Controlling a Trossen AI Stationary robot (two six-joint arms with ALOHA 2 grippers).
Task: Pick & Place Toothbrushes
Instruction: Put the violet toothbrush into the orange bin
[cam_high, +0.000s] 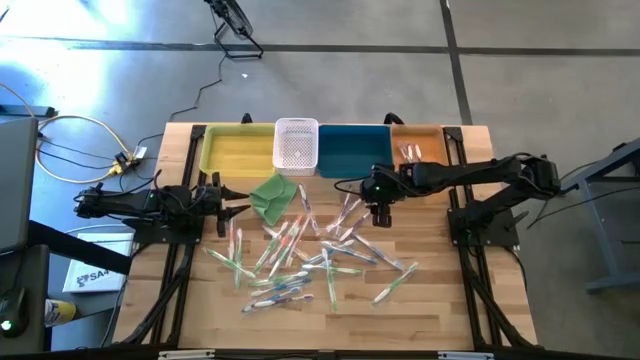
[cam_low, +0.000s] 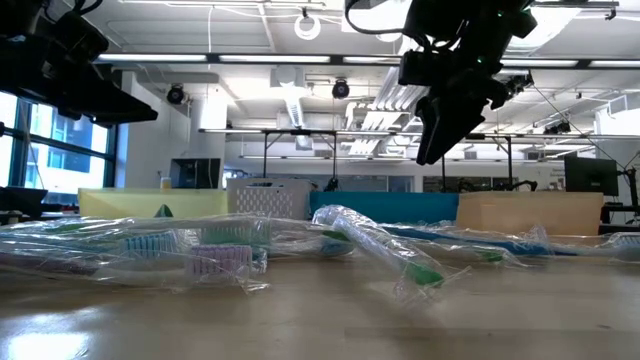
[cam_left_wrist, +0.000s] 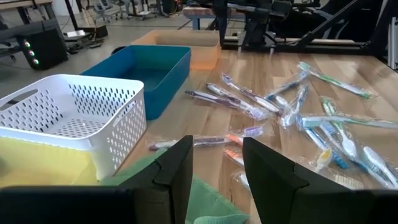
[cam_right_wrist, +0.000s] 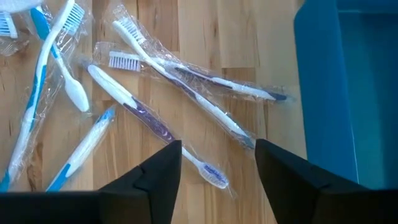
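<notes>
Lying loose: toothbrushes (cam_high: 300, 255), clear-wrapped, scattered on bench (cam_high: 430, 300)
Right gripper (cam_right_wrist: 217, 165): jaws half-open, empty, above them
Left gripper (cam_left_wrist: 216, 165): jaws part-open, empty
Hidden: handle colours partly blurred

A pale wooden table (cam_high: 420, 310) made of long planks. Along its far edge sit four bins in a row: a yellow bin (cam_high: 238, 152), a white perforated basket (cam_high: 296, 144), a blue bin (cam_high: 355, 150) and an orange bin (cam_high: 417, 148). The right gripper (cam_high: 381, 217) hangs just in front of the blue bin. Beneath and beside it, wrapped toothbrushes (cam_high: 300, 260) lie scattered across the middle. A folded green cloth (cam_high: 273, 194) lies near the left gripper (cam_high: 240, 200).
</notes>
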